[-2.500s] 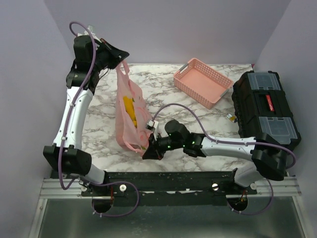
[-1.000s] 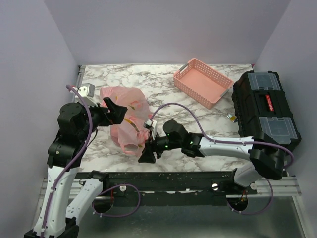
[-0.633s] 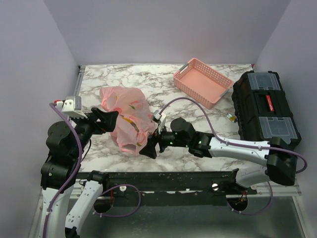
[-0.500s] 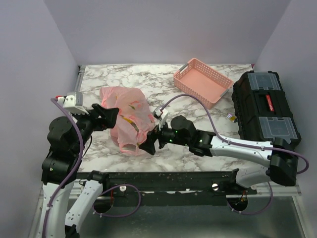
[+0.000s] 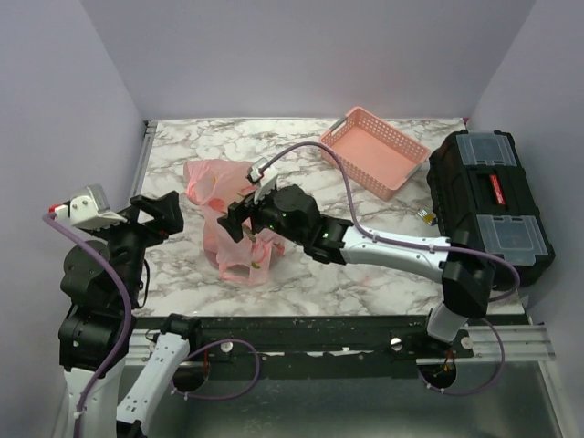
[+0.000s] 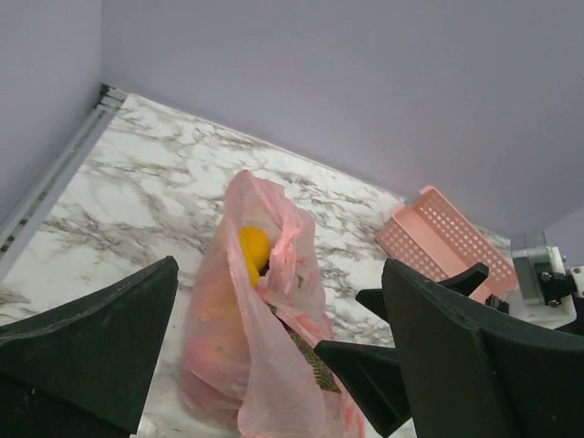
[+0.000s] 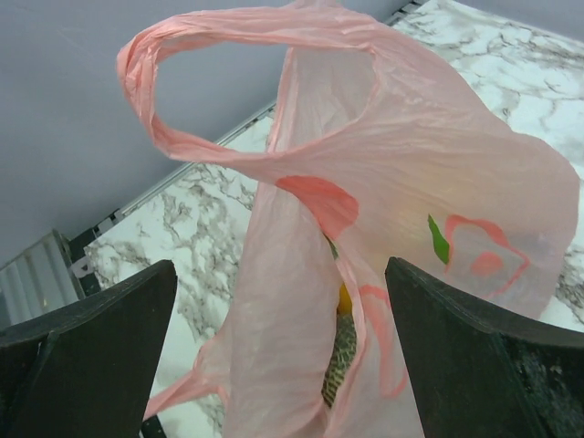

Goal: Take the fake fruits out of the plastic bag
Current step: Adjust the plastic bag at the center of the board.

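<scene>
The pink plastic bag (image 5: pixel 208 181) sits slumped on the marble table (image 5: pixel 182 146), left of centre. Through its mouth a yellow fake fruit (image 6: pixel 254 251) and a green netted melon (image 6: pixel 315 360) show; the other fruits are hidden inside. My right gripper (image 5: pixel 245 208) hangs open just above the bag. In the right wrist view the bag (image 7: pixel 411 182) fills the gap between the wide fingers (image 7: pixel 91 338), with the yellow fruit (image 7: pixel 344 297) and melon (image 7: pixel 342 356) in the opening and one loop handle (image 7: pixel 210 91) standing up. My left gripper (image 5: pixel 157 214) is open, empty, and apart from the bag on its left.
A rigid pink lattice basket (image 5: pixel 374 151) lies at the back right. A black toolbox (image 5: pixel 488 201) stands along the right edge, with a small object (image 5: pixel 425 216) beside it. The table's left rail (image 6: pixel 55 173) runs close to the bag.
The left gripper let the bag drop to the table and drew back to the left. The right gripper opened wide and rose from the bag's near side to above it.
</scene>
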You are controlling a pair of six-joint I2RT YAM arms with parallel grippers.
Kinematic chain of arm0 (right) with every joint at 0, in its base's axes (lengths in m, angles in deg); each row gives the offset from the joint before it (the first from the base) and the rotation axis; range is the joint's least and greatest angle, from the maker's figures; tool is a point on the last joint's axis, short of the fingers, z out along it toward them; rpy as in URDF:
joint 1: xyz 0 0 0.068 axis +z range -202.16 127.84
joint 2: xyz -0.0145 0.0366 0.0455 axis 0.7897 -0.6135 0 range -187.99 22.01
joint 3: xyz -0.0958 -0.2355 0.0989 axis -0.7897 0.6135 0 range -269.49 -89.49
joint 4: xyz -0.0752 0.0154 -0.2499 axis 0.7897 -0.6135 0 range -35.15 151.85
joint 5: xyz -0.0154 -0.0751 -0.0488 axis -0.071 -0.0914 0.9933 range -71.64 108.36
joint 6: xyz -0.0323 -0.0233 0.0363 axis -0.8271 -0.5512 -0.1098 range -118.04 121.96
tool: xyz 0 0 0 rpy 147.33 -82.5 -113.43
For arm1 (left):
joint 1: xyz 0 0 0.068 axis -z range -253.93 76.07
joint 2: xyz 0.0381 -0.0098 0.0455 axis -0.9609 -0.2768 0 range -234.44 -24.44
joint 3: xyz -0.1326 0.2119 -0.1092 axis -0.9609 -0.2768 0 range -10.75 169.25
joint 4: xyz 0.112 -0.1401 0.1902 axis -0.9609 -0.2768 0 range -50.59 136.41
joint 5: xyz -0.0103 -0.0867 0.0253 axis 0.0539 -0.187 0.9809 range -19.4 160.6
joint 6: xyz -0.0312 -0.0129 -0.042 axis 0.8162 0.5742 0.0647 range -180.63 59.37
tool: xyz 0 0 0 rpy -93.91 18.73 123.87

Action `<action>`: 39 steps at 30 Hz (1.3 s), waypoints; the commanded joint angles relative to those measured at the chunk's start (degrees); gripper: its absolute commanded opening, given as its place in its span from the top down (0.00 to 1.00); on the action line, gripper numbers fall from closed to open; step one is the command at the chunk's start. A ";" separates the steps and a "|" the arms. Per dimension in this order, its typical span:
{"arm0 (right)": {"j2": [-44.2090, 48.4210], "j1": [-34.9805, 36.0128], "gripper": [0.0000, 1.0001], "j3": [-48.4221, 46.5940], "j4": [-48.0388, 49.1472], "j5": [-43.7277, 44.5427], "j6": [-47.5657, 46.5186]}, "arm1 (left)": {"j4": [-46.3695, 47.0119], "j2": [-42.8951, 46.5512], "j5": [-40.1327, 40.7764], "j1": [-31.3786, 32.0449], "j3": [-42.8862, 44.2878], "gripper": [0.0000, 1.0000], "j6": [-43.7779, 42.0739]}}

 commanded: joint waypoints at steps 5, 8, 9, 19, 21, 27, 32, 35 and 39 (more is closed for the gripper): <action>-10.30 0.36 0.00 -10.86 6.50 -3.08 -4.64 | -3.16 1.82 9.10 -0.04 0.99 0.07 -5.77; -13.79 0.40 0.00 -15.54 5.22 -1.67 -6.27 | -3.57 2.49 9.13 -0.05 0.06 0.07 -6.27; -14.82 0.42 0.00 -17.16 4.76 -1.27 -6.61 | -3.76 2.61 9.28 -0.06 -0.15 0.07 -6.36; -23.42 0.75 0.17 -28.08 0.91 7.47 -7.97 | -3.69 3.28 8.08 -0.06 -2.72 0.07 -6.65; -22.73 0.78 0.34 -26.98 1.52 9.73 -8.41 | -3.69 3.35 6.74 -0.06 -3.53 0.07 -6.40; -16.01 -0.10 0.89 -19.25 5.34 10.94 -11.52 | -2.55 2.76 -1.74 -0.06 -7.43 0.07 -5.46; -8.80 -1.75 0.99 -13.46 5.98 8.65 -12.15 | -2.31 1.57 -10.44 -0.06 -10.73 0.08 -2.77; -5.29 -2.89 0.99 -10.55 5.91 8.70 -12.20 | -2.44 0.89 -16.47 -0.06 -12.51 0.09 -0.21; -1.33 -4.16 0.99 -7.22 5.30 8.94 -12.21 | -2.51 1.09 -22.52 -0.06 -15.55 0.08 4.63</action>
